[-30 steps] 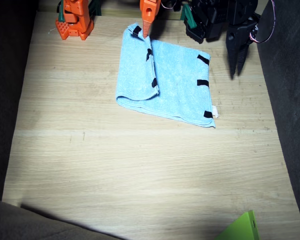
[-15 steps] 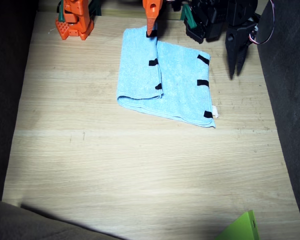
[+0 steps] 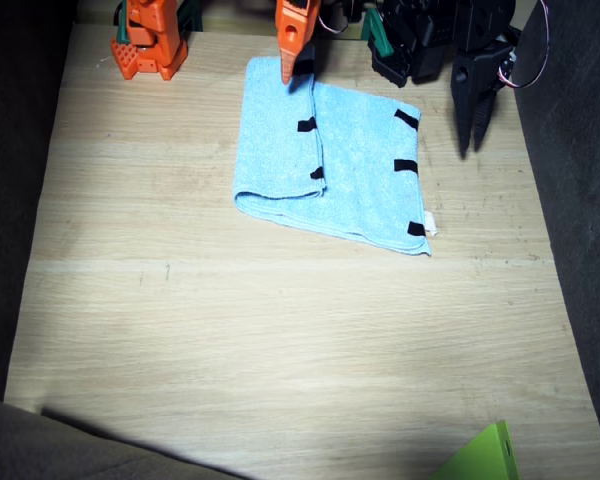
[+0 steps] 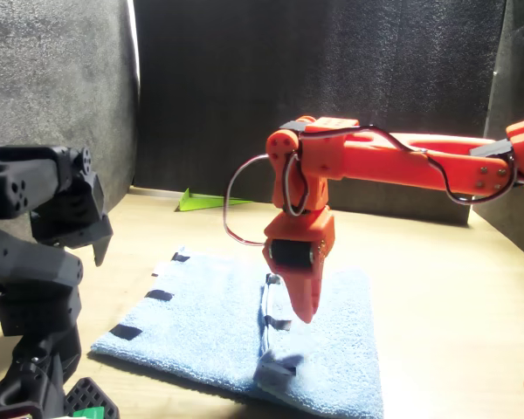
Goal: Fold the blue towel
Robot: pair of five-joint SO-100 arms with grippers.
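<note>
Hovering clear of blue towel (image 4: 244,336): right fingers (image 4: 302,301).

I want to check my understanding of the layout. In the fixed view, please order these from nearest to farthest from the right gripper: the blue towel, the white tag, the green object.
Measured from the right gripper:
1. The blue towel, directly beneath its tip at the far edge.
2. The white tag, at the towel's near corner on the left arm's side.
3. The green object, at the table's near edge.

No readable text, labels, brands, numbers or signs in either view. Small white tag (image 3: 431,224) on blue towel (image 3: 280,150), at its 4 o'clock corner: too small to read.
</note>
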